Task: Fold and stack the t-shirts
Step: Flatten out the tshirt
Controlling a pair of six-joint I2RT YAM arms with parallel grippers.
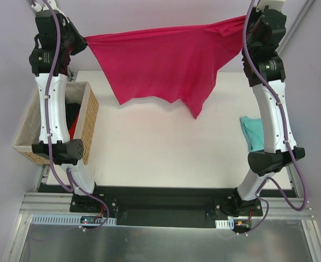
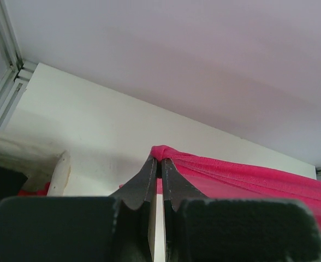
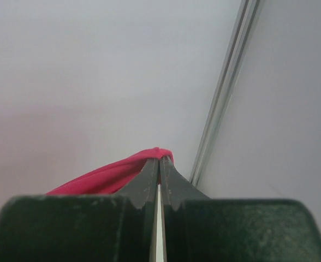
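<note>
Crimson-pink t-shirt [image 1: 160, 63]: soft, matte knit cloth, thin enough to drape in smooth, shallow folds. It is held aloft as a broad sheet between the two grippers. The top edge is drawn nearly taut from one to the other. The lower edge hangs in uneven points, the longest toward the right gripper's side.

Left gripper [image 2: 160, 159]: dark, tapered fingers pressed together, pinching a bunched corner of the crimson cloth at their tips.

Right gripper [image 3: 159, 159]: fingers likewise pressed together, pinching a small gathered nub of the same shirt.

Teal t-shirt [image 1: 250, 131]: soft cloth, lying rumpled on the pale, smooth table [image 1: 166, 147], well below the right gripper and partly hidden behind the right arm.

Wicker basket [image 1: 90, 117]: rectangular, tan, coarse open weave. It stands at the table's edge below the left gripper, with dark and red cloth inside.
</note>
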